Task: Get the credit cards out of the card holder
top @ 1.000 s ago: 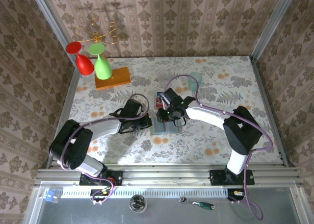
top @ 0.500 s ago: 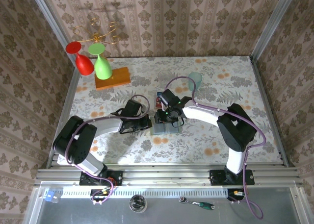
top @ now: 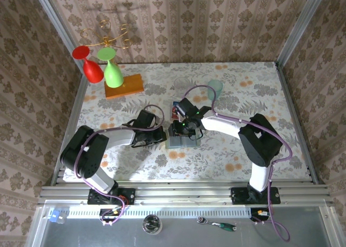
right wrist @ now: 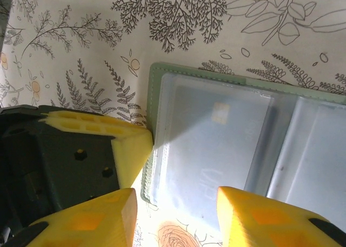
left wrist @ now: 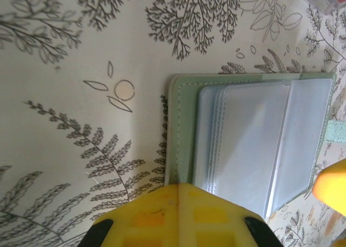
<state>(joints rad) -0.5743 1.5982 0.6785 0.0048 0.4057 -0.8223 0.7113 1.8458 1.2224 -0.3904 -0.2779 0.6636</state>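
Note:
The card holder (top: 181,142) lies open and flat on the flowered table, pale green with cloudy plastic sleeves (left wrist: 248,133). Through one sleeve shows a pale card with a chip patch (right wrist: 220,112). My left gripper (top: 164,134) is shut, its yellow tips (left wrist: 181,195) pressed together on the holder's stitched left edge. My right gripper (right wrist: 175,204) hovers open over the holder's (right wrist: 216,149) near corner, one finger each side and nothing between them. In the right wrist view the left gripper's tip (right wrist: 130,147) touches the holder's rim. A clear plastic box with something red and blue in it (top: 176,109) lies on the table just behind the holder.
An orange wooden block (top: 124,86) with a red glass (top: 92,68) and a green glass (top: 112,69) stands at the back left, before a gold wire stand (top: 111,36). A pale teal cup (top: 215,87) stands behind the right arm. Patterned walls close the table in.
My right gripper's jaws have spread wider and the right elbow has edged slightly left. The left gripper stays shut in the same place.

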